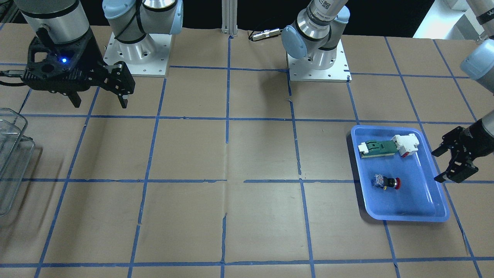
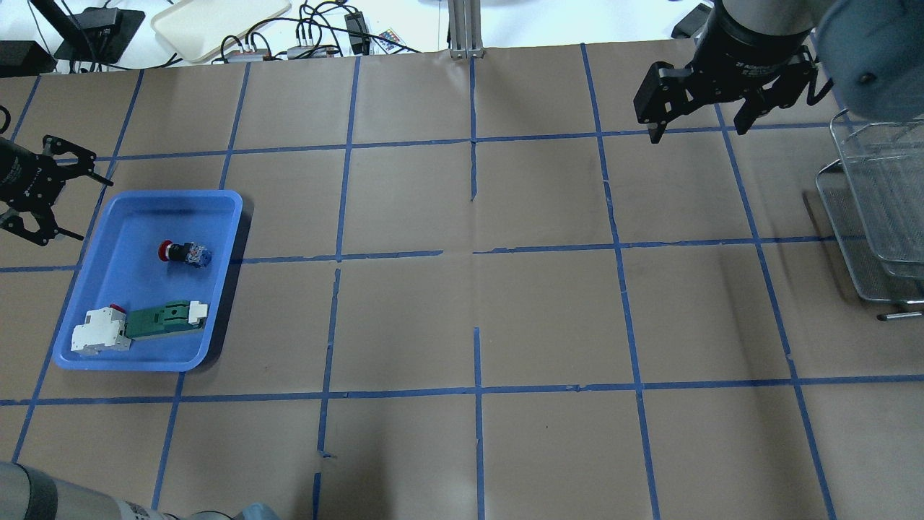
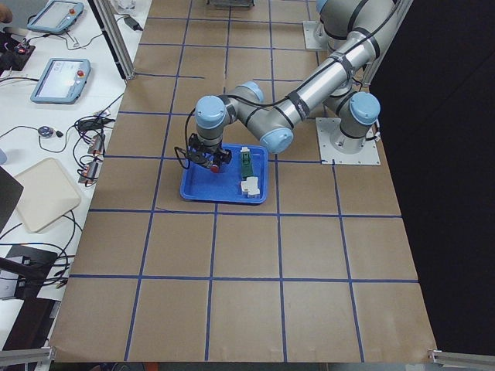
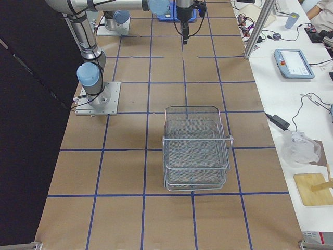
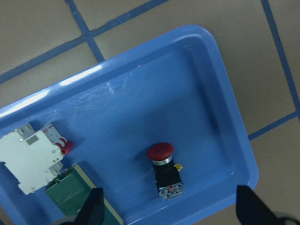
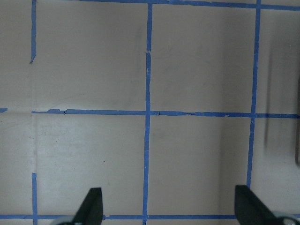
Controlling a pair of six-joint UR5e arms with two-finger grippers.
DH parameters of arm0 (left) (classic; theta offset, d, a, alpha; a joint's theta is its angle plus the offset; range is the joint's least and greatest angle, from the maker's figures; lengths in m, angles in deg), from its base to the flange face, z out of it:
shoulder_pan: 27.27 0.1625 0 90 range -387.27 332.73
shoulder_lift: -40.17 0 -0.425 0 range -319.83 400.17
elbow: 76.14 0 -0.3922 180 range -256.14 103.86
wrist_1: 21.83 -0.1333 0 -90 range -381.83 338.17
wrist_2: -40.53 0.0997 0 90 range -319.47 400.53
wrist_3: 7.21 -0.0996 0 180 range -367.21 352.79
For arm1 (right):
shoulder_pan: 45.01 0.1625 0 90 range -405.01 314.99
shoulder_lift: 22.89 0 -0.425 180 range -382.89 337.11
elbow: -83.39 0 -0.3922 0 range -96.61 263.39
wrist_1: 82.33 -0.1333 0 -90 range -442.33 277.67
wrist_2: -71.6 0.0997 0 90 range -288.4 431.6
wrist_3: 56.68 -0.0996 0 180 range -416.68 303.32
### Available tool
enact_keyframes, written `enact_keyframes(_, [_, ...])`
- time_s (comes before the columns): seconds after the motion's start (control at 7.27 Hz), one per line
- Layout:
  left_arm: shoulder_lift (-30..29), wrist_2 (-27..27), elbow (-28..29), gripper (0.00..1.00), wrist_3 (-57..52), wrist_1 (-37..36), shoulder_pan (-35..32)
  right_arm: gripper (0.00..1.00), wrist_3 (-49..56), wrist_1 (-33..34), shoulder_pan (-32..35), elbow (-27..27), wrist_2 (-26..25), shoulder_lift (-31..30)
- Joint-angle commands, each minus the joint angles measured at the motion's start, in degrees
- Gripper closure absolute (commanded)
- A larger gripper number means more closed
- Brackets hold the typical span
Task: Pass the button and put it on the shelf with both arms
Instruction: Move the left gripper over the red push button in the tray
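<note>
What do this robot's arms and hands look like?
Both arms are silver-grey tubes with pale blue joint caps; the left arm bears a black-and-white code label, a black cable runs along the right arm. The left hand and right hand are black, two-fingered; a blue light glows on the right one.

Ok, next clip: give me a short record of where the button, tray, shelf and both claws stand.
button: lying on its side in the blue tray, not gripped
also in tray: green-and-white flat part beside white block with red tab
left claw: open, holding nothing, by the tray, apart from the button
right claw: open, holding nothing, over bare table
shelf: at the table's end on the robot's right, button not in it
stage: pick-up not yet done
</note>
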Motion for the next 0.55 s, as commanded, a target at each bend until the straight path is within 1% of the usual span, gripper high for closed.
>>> enact_keyframes(0.0, [-4.4,-2.6,0.5,0.00,8.2,0.0,0.1,0.00,-0.1,0.1,0.0,-0.1,0.0,-0.1])
enact_keyframes(0.14, [-6.0,-5.6,0.5,0.00,9.8,0.0,0.1,0.00,-0.1,0.1,0.0,-0.1,0.0,0.0])
enact_keyframes(0.41, [-8.5,-5.8,-0.1,0.00,11.0,0.1,0.1,0.00,0.0,0.1,0.0,-0.1,0.0,-0.1])
